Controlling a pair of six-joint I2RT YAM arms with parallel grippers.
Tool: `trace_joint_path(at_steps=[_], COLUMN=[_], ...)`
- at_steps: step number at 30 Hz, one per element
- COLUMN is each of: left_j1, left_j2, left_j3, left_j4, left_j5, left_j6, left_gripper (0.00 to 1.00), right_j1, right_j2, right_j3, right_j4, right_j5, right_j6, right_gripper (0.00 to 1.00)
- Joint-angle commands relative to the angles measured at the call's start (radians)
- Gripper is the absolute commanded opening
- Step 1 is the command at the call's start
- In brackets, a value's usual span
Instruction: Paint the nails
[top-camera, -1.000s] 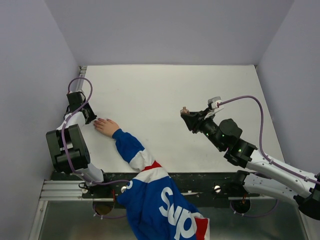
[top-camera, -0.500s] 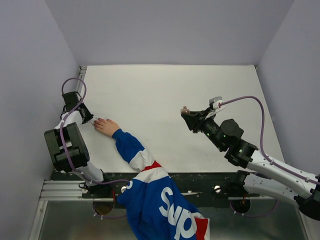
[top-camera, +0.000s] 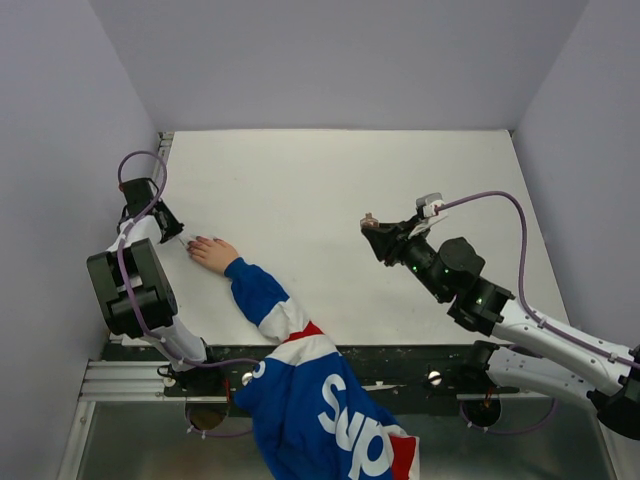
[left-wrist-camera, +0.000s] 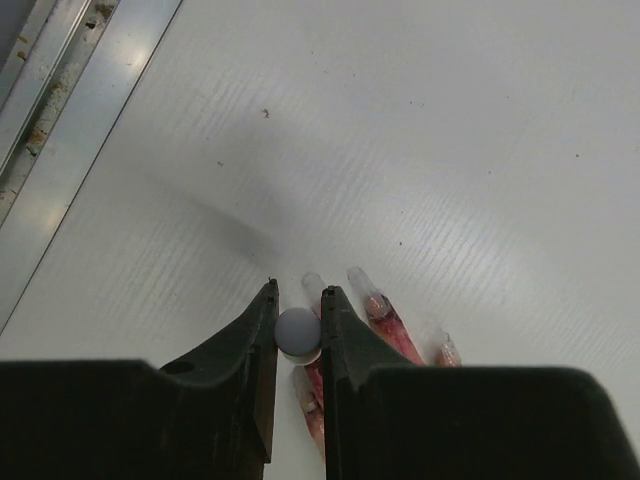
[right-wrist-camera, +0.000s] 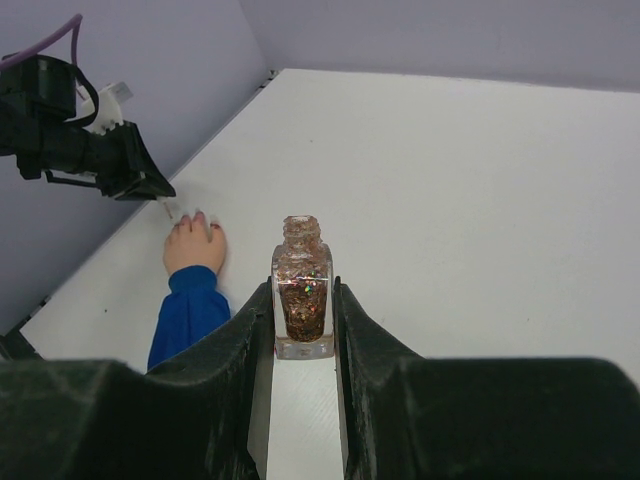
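Observation:
A bare hand (top-camera: 213, 254) in a blue, white and red sleeve (top-camera: 300, 350) lies flat at the table's left. Its nails (top-camera: 200, 240) are tinted pinkish-red and point toward my left gripper (top-camera: 168, 228). In the left wrist view my left gripper (left-wrist-camera: 298, 296) is shut on a pale round brush cap (left-wrist-camera: 298, 331), just above the fingertips and nails (left-wrist-camera: 375, 303). My right gripper (top-camera: 378, 236) is shut on an open glitter polish bottle (right-wrist-camera: 303, 290) and holds it upright at mid-table, far right of the hand (right-wrist-camera: 195, 246).
A metal rail (left-wrist-camera: 70, 110) runs along the table's left edge, close beside my left gripper. The purple side wall (top-camera: 60, 150) stands just beyond it. A purple cable (top-camera: 500, 215) loops over the right arm.
My left gripper has shifted a little left and back from over the fingertips, toward the wall. The hand and my right gripper with the bottle have not moved.

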Motion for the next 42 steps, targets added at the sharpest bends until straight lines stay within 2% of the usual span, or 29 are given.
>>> trace_joint_path(at_steps=[1,22,30,42], left_j1=[0.021,0.014,-0.031,-0.063], left_j2=[0.024,0.118,0.112,0.121], left_j3=[0.045,0.162,0.165,0.183], left_j4=[-0.008,-0.098,-0.106,-0.124], left_j5=[0.035,0.021,-0.095,-0.181], left_j6=[-0.026,-0.054,-0.069,-0.075], left_gripper=[0.0,0.0,0.0,0.0], right_j1=[0.002,0.002,0.002,0.0], right_j2=[0.016,0.059,0.047,0.025], right_j3=[0.014,0.041,0.032,0.018], right_j4=[0.022,0.04,0.045,0.049], right_j5=[-0.006,-0.017,-0.017,-0.011], right_j6=[0.0,-0.002,0.0,-0.005], right_gripper=[0.01,0.01,0.01,0.01])
